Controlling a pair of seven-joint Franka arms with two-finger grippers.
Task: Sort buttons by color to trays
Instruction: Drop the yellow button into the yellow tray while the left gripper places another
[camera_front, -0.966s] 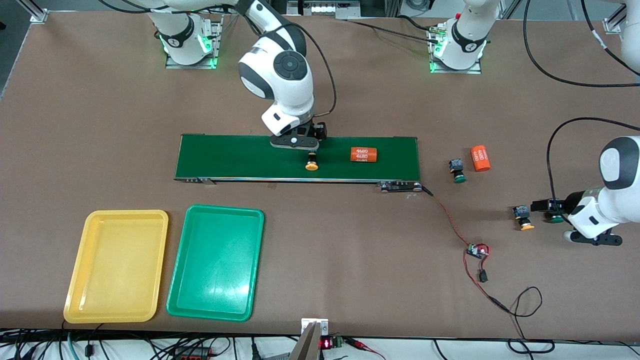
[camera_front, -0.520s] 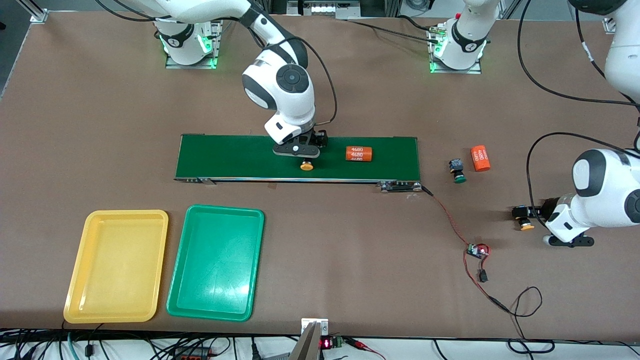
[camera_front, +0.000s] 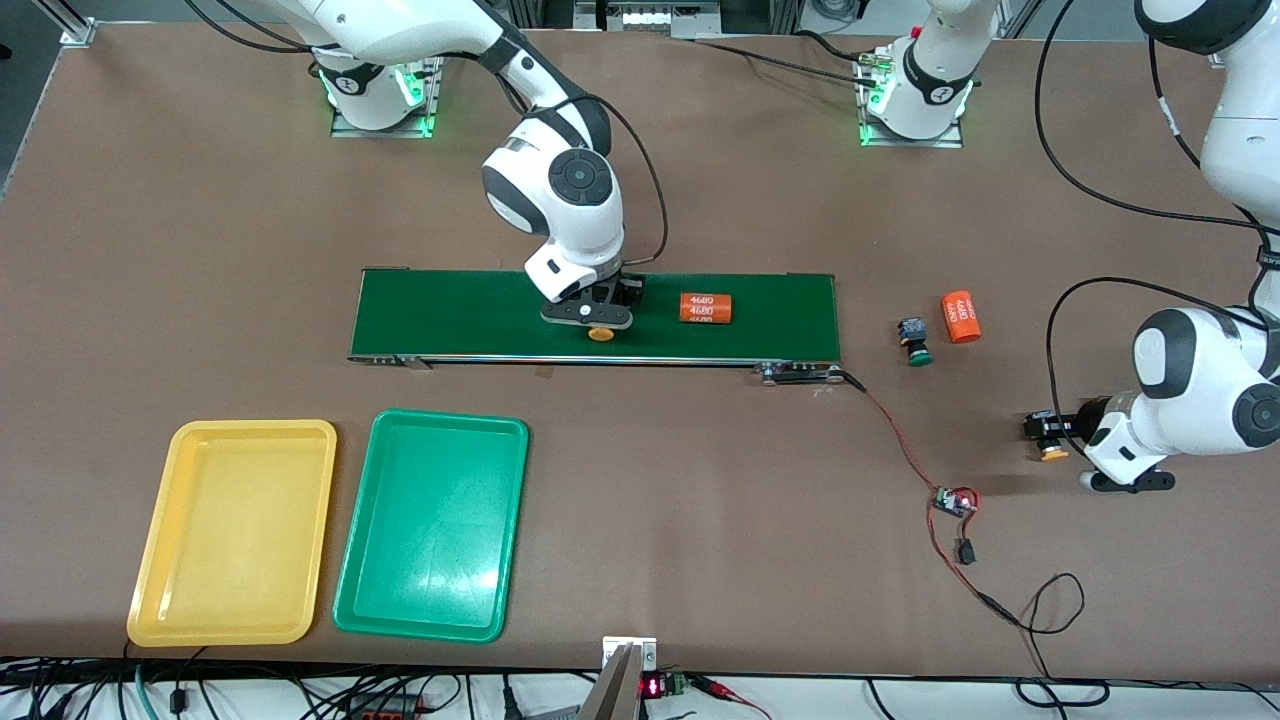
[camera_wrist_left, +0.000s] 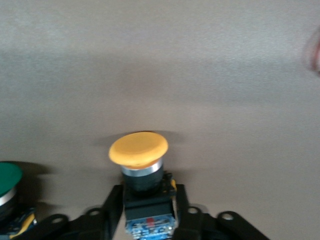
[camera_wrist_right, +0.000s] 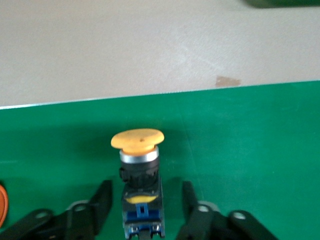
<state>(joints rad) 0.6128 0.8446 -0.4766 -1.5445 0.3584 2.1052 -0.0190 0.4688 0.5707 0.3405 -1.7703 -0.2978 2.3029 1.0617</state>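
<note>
Matte brown tabletop (camera_front: 700, 200) across nearly the whole front view, evenly lit, with only soft shadows. At 11 o'clock, a silver aluminium frame post (camera_front: 70, 28) over a strip of dark grey floor (camera_front: 15, 90). Along the 6 o'clock edge, tangled black cables (camera_front: 300, 692) and a small box with a red lit display (camera_front: 652, 688).

yellow-capped button (camera_front: 601, 333) lying on the belt, cap at 6 o'clock, second yellow one (camera_front: 1048, 438) on bare table, green-capped button (camera_front: 914, 341) lying near it, yellow tray (camera_front: 150, 560) and green tray (camera_front: 360, 590) side by side, both empty
</note>
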